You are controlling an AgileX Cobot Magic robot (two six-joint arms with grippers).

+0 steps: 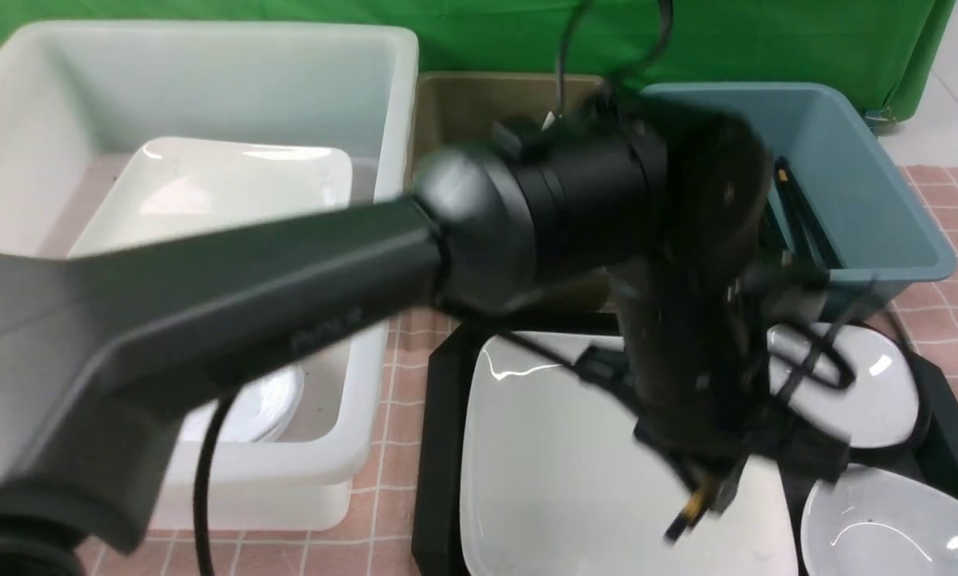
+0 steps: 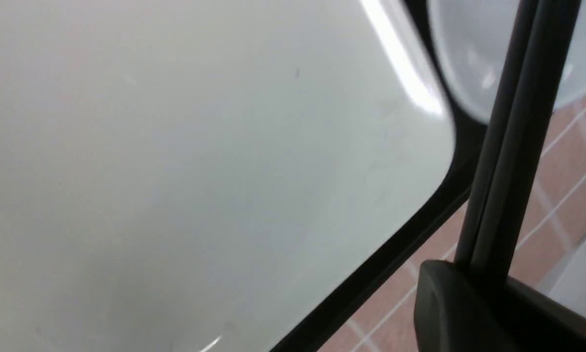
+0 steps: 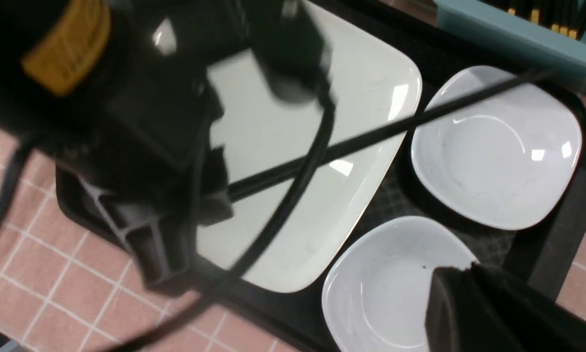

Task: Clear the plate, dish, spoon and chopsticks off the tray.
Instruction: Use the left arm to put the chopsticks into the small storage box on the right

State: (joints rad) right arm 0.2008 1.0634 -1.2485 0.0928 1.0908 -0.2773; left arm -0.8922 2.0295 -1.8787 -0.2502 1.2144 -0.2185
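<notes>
The black tray [image 1: 439, 448] holds the large white plate [image 1: 543, 448] and two small white dishes, one farther off [image 1: 879, 392] and one nearer [image 1: 887, 520]. My left arm reaches across, and its gripper [image 1: 703, 496] hangs over the plate's right side. This left gripper [image 2: 488, 274] is shut on the black chopsticks [image 2: 513, 146]. In the right wrist view the chopsticks [image 3: 420, 120] slant over the plate [image 3: 293, 137] toward the far dish [image 3: 498, 146]. My right gripper [image 3: 469, 274] is shut and empty above the near dish [image 3: 381, 283]. The spoon is out of view.
A white bin [image 1: 207, 96] at the left holds another white plate [image 1: 223, 192]. An olive bin [image 1: 479, 104] stands behind the tray. The blue bin [image 1: 871, 200] at the back right has chopsticks in it. The table has a pink tiled cloth [image 1: 399, 384].
</notes>
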